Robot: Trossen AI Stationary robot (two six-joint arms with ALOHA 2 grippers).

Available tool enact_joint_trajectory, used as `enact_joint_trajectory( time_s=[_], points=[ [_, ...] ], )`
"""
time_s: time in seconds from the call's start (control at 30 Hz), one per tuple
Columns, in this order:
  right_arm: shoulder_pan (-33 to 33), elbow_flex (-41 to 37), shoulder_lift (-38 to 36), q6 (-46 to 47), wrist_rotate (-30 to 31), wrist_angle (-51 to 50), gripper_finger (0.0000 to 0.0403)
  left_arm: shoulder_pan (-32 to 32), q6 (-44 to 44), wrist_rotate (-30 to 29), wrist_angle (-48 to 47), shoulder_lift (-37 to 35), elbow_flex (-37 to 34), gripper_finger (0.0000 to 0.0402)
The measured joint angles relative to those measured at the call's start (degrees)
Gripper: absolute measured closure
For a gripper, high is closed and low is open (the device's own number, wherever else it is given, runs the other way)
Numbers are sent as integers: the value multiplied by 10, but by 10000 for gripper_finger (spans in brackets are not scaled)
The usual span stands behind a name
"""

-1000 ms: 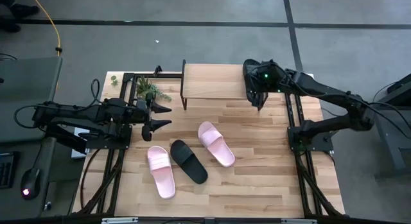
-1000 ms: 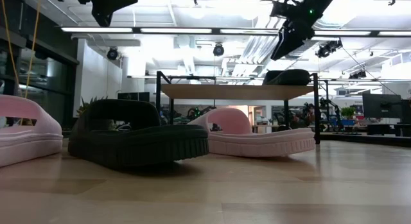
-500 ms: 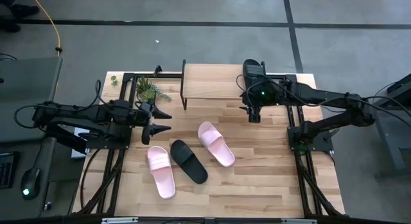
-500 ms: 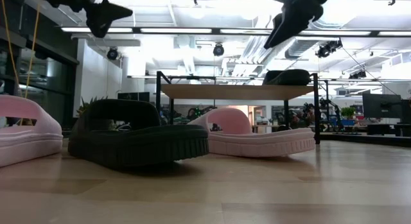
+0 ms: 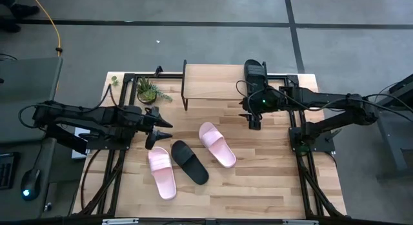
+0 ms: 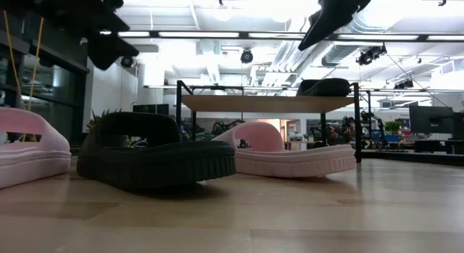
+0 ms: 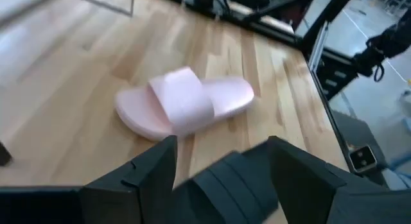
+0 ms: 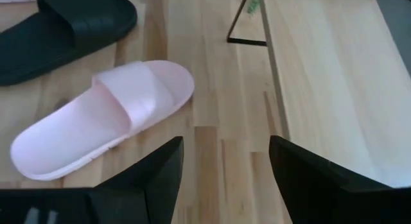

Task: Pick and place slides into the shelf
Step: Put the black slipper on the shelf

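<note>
Over table, both jaws part open, empty

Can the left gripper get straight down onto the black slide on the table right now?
Probably yes: the left gripper is open near the black slide, and nothing lies over it.
</note>
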Motion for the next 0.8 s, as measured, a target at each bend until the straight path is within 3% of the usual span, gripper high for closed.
enact_joint_trajectory(
  time_s=[0.37, 0.57, 0.8],
  points=[
    [28, 0, 0, 7, -1, 0, 180, 0, -40, 16, 20, 107, -5, 176],
    [28, 0, 0, 5, -1, 0, 180, 0, -44, 68, 68, 175, -5, 176],
    [28, 0, 0, 3, 0, 0, 180, 0, -70, 87, 94, 268, -5, 176]
  ],
)
